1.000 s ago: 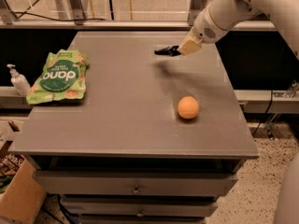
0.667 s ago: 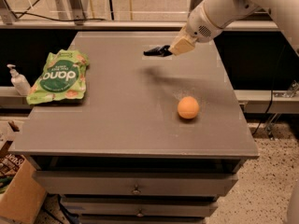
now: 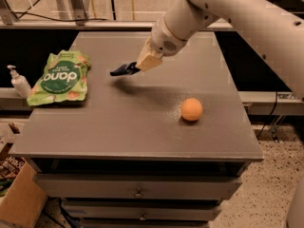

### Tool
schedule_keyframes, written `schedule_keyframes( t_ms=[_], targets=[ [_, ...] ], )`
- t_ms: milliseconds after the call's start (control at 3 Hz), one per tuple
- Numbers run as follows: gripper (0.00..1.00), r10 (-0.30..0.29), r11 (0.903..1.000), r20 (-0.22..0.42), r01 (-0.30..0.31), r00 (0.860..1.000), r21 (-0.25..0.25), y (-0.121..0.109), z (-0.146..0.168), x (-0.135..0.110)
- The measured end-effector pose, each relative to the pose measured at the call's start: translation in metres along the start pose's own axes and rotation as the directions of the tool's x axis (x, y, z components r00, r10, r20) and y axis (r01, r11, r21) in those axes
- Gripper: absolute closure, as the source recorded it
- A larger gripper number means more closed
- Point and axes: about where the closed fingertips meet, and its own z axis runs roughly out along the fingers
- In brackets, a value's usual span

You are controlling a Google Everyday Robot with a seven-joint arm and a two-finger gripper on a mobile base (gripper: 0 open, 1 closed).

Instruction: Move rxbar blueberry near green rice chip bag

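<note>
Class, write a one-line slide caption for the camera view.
Gripper holds the rxbar blueberry over the table, between the green rice chip bag and the orange ball.

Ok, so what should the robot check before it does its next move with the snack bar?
1. Is the rxbar blueberry in the end effector? Ok: its dark end sticks out of the grip.
2. Is the bar lifted off the table? Ok: a shadow lies under it.
3. Is the green rice chip bag in sight? Ok: it lies flat by the table's edge, on the left of the view.
4. Is there bare table between bar and bag? Ok.
5. Is the orange ball out of the way? Ok: it sits on the other side, nearer the front.
6. Is the grip firm enough? Cannot tell.
</note>
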Motion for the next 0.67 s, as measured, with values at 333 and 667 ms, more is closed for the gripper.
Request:
schedule_keyframes(
  t_ms=[333,667],
  targets=[
    [1.0,-0.067,0.9952,0.003,0.067,0.998,-0.07,0.022,0.043,-0.03],
    [0.84,-0.115,0.9841,0.012,0.115,0.993,-0.135,0.04,0.075,-0.054]
  ],
)
